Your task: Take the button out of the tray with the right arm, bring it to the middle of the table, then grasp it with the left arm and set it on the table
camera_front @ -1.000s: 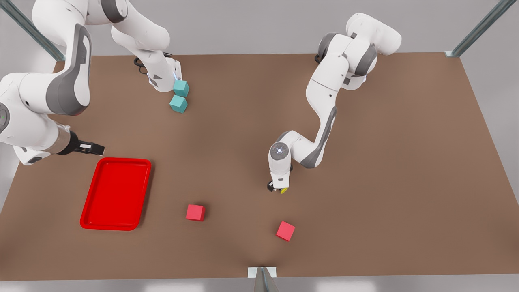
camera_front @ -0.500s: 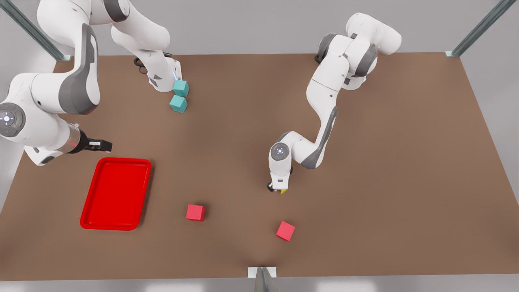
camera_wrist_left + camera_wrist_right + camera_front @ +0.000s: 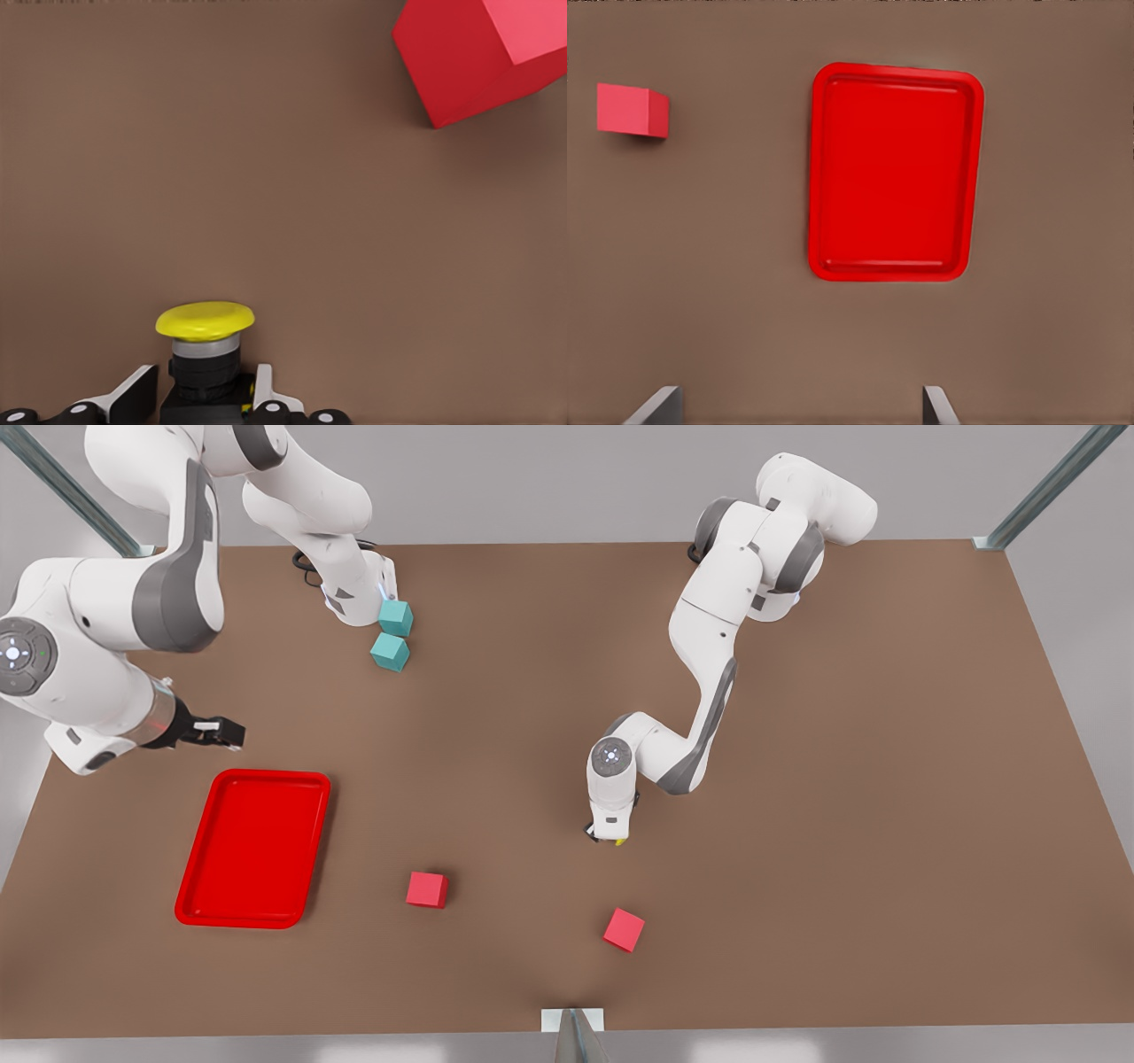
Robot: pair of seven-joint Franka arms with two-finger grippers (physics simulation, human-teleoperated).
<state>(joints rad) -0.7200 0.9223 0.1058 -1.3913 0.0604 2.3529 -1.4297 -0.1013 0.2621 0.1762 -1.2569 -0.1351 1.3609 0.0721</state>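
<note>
The button (image 3: 205, 320), a black body under a round yellow cap, sits upright between the fingers of my left gripper (image 3: 199, 403), which is shut on its body. In the front view this gripper (image 3: 611, 838) points down near the middle of the table (image 3: 886, 779), and a sliver of the button's yellow cap (image 3: 620, 840) shows under it, close to the surface. My right gripper (image 3: 232, 732) hovers open behind the red tray (image 3: 266, 773), at the front view's left. From the right wrist view the tray (image 3: 897, 69) holds nothing, and the open gripper (image 3: 799, 407) stands apart from it.
Two red cubes (image 3: 427, 889) (image 3: 624, 929) lie toward the table's front edge, one of them (image 3: 478, 53) not far from the button. Two teal cubes (image 3: 395, 617) (image 3: 390, 652) stand at the back, beside an arm's base. The table's far right in the front view is bare.
My right gripper has drawn back from the tray and drifted slightly toward the front view's right. The left gripper has sunk a little lower with the button.
</note>
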